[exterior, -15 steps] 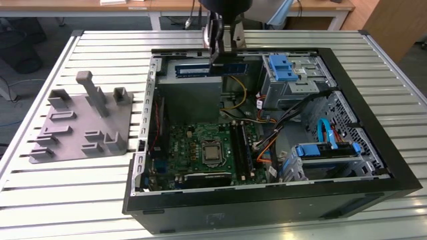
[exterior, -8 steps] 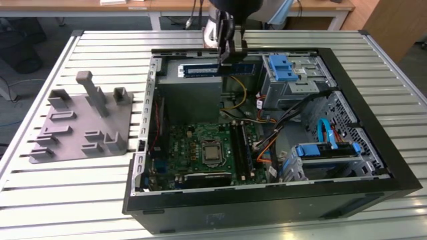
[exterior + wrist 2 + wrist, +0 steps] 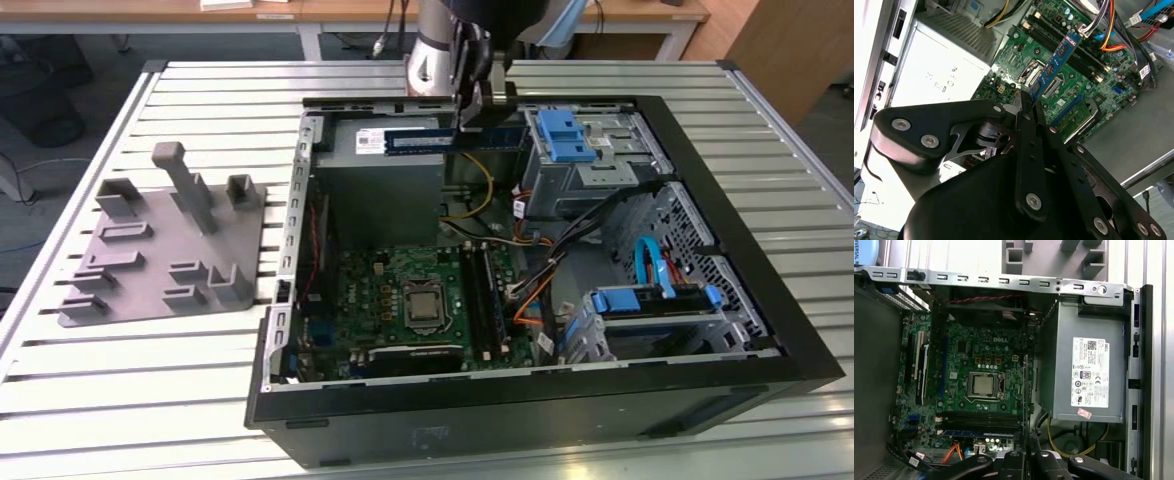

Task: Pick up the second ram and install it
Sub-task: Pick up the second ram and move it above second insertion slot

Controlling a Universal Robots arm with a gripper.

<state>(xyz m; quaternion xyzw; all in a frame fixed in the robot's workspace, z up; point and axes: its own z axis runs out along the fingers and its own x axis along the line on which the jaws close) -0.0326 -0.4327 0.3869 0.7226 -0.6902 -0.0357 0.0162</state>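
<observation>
Jaws clamped tight on the second ram (image 3: 1060, 56). The gripper (image 3: 1028, 102) pinches the dark-blue strip and holds it in the air above the open computer case (image 3: 534, 410), touching nothing else. Past it, in both wrist views, I've got the green motherboard (image 3: 961, 355), with the processor socket (image 3: 985, 385) and the long black sockets (image 3: 979, 417) just beside it. The grey power supply (image 3: 1089, 370) sits alongside the board. Farther out, at the exterior view's left, the grey moulded tray (image 3: 160, 250) stands on the slatted surface (image 3: 134, 400), apart from the case.
</observation>
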